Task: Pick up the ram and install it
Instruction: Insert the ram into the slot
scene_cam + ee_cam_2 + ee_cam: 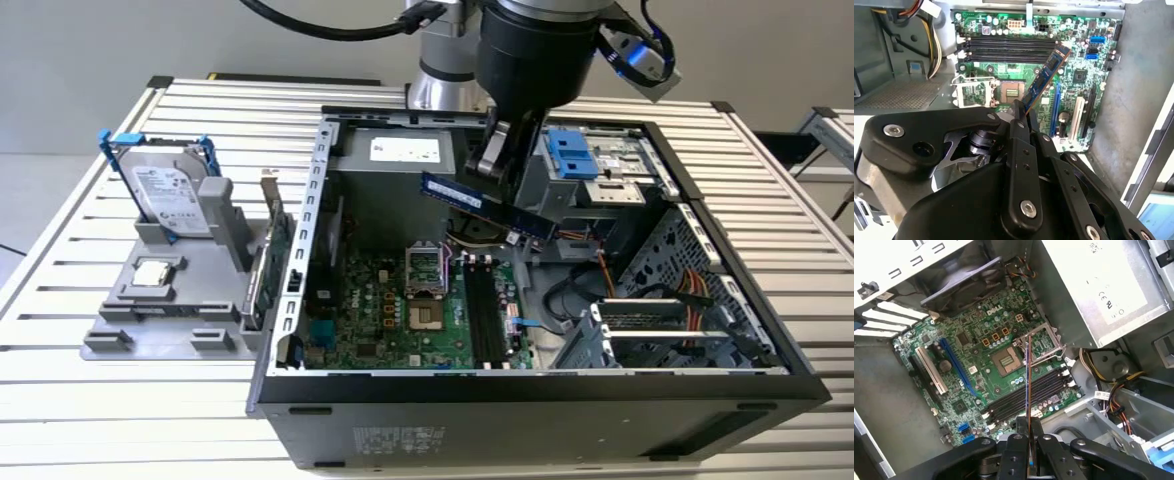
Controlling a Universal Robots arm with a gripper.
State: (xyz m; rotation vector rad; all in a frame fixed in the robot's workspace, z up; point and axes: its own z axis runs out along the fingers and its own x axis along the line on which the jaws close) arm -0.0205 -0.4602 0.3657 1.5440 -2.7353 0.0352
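Note:
The ram (pixel 487 205) is a thin dark blue strip held tilted in the air above the open computer case (pixel 534 385). My gripper (pixel 499 160) is shut on its middle from above. In the second wrist view the ram (pixel 1046 75) sticks out from between the black fingers (pixel 1019 127) over the green motherboard (pixel 1074 75). The first wrist view shows the ram (pixel 1028 380) edge-on as a thin line, above the black memory slots (pixel 1019 397) beside the processor socket (pixel 1006 361). The same slots (pixel 483 320) lie well below the ram in the exterior view.
A grey fixture (pixel 160 310) at the exterior view's left holds a hard drive (pixel 174 195), a small square chip (pixel 156 270) and a green card with a bracket (pixel 274 250). Inside the case are the power supply (pixel 400 150), a blue drive cage (pixel 567 152) and cable bundles (pixel 667 285).

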